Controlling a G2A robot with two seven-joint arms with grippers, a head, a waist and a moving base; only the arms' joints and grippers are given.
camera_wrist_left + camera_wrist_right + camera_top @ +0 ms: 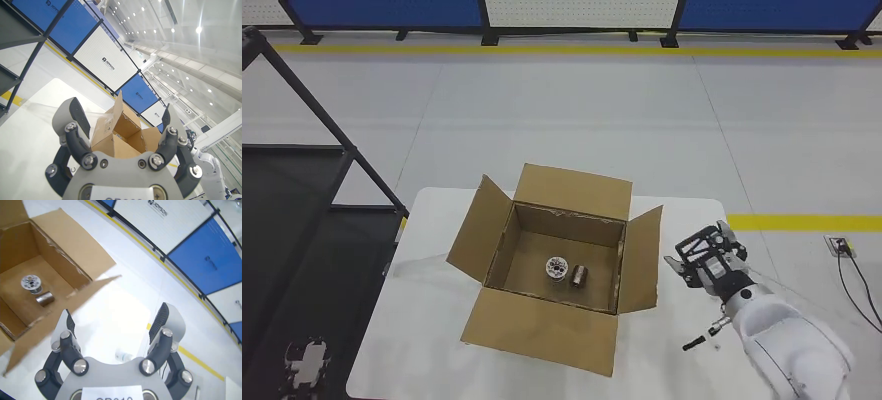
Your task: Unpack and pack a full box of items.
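Top view: the open cardboard box (542, 335) sits mid-desk (422, 330), flaps splayed. On its floor a small spool (557, 267) and a metal cylinder (579, 274) lie just beside each other. The right claw (704, 255) hangs spread near the desk's right edge. Both items look rigid, light and smooth; the cylinder may roll, so pinch across its sides.

Left wrist view: the left claw (122, 108) is spread, facing the box.

Right wrist view: white desk, pale floor, a yellow line (181, 278), blue and white panels (204, 266) beyond.
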